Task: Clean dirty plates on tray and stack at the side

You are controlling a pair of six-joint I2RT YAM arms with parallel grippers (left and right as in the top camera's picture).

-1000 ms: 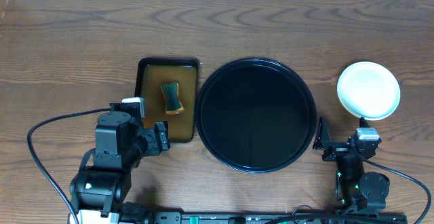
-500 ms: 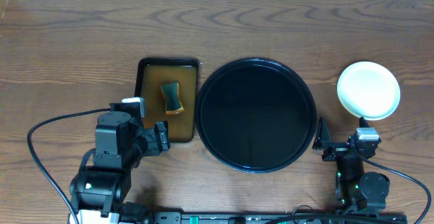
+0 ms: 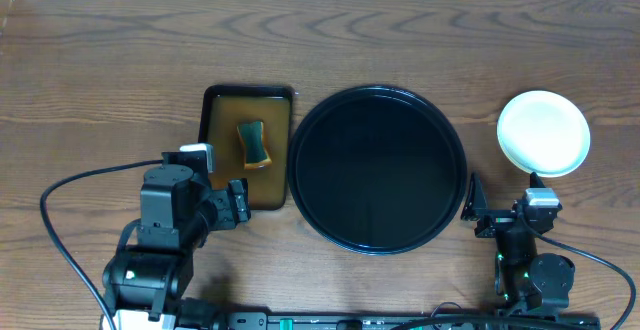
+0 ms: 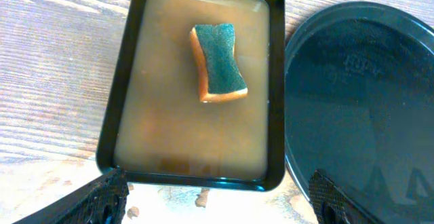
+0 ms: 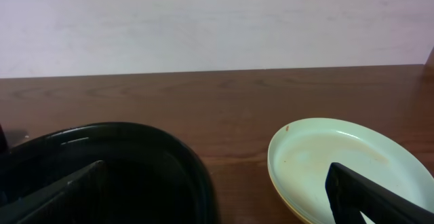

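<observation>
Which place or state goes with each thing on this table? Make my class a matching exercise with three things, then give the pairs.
Things:
1. sponge
2. round tray
3. plates

Places or states:
A. far right, on the table
B. in the brown tray
C. centre, nothing on it

Pairs: 1-B; 2-C; 3-A

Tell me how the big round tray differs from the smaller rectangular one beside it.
The round tray is glossy black; the rectangular tray looks murky brown inside its dark rim. The round tray is clearly wider than the rectangular tray. The round tray holds nothing, while the rectangular tray holds a sponge. Both have low rims and lie flat on the wooden table.
</observation>
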